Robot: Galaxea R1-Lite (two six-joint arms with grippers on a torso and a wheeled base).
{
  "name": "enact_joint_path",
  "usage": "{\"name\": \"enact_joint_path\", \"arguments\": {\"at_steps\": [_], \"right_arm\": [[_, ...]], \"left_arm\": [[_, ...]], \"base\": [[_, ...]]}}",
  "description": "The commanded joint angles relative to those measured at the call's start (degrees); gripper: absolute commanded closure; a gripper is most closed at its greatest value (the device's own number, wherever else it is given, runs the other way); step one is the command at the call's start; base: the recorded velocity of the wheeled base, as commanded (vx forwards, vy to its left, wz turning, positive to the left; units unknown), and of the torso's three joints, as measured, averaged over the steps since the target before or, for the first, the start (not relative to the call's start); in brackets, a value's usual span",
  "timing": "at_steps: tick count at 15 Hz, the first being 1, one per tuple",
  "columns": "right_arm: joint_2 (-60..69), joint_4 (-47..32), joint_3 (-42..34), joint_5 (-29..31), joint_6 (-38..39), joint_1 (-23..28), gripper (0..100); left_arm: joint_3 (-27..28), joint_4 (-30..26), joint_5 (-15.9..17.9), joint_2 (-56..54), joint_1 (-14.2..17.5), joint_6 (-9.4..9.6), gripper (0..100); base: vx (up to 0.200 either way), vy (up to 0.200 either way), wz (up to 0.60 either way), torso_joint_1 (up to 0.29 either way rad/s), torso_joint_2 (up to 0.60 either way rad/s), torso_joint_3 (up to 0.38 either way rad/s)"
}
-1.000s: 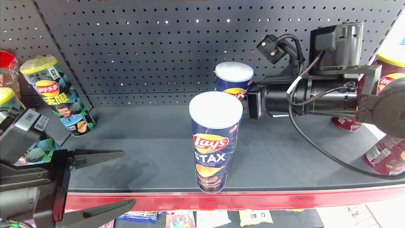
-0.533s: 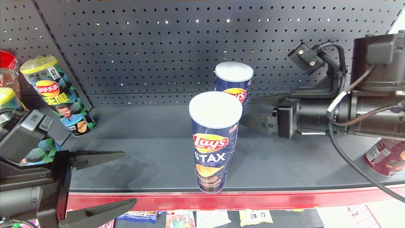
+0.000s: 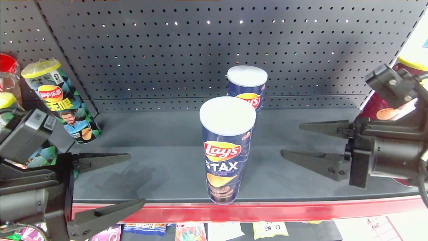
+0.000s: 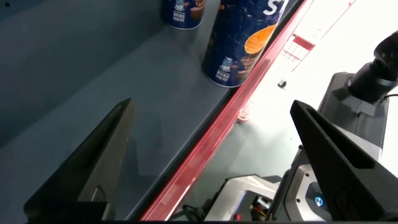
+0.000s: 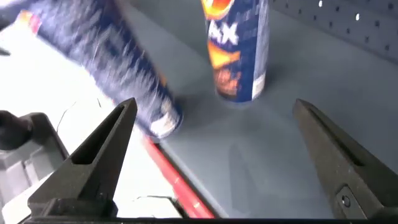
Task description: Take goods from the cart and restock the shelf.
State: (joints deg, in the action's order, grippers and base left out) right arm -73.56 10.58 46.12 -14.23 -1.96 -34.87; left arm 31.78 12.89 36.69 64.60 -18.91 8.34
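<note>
While the shelf (image 3: 160, 167) is carrying both blue cans upright, long axes vertical, neither claw is holding anything.

Left gripper (image 3: 136, 178) is hanging at the shelf's left front corner, jaws spread wide and straddling the red lip (image 3: 254, 211), nothing between them. Right gripper (image 3: 291, 139) is sitting over the deck to the right of the cans, jaws likewise parted and empty, tips pointing toward them.

Front can (image 3: 225, 150) is standing right at the red lip, mid-shelf. Rear can (image 3: 246, 85) is standing just behind it, near the pegboard. The right claw is lying nearer to both than the left, with the front can off its fingertips, toward the robot's left. My judgement: these two are placed, and the next stock is waiting at the cart.

The rear can's lower body is hiding behind the front one. In the right wrist view the front can (image 5: 124, 62) is smearing. The maroon can (image 3: 409, 63) at far right is getting cut off by the arm.
</note>
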Motion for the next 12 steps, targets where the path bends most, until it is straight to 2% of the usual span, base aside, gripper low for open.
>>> {"name": "enact_joint_path", "arguments": {"at_steps": [1, 9, 12], "right_arm": [[5.0, -0.03, -3.93, -0.01, -0.06, -0.03, 0], [12.83, -1.09, -11.05, 0.08, -0.15, -0.12, 0], [19.33, -9.88, -11.93, -0.01, -0.23, -0.12, 0]], "left_arm": [[-0.05, 0.03, -0.13, 0.09, 0.01, 0.01, 0], [-0.49, 0.03, -0.57, 0.09, 0.01, 0.01, 0], [-1.37, -0.05, -1.19, 0.18, 0.01, -0.08, 0]], "base": [[0.0, 0.0, 0.0, 0.0, 0.0, 0.0], [0.0, 0.0, 0.0, 0.0, 0.0, 0.0], [0.0, 0.0, 0.0, 0.0, 0.0, 0.0]]}}
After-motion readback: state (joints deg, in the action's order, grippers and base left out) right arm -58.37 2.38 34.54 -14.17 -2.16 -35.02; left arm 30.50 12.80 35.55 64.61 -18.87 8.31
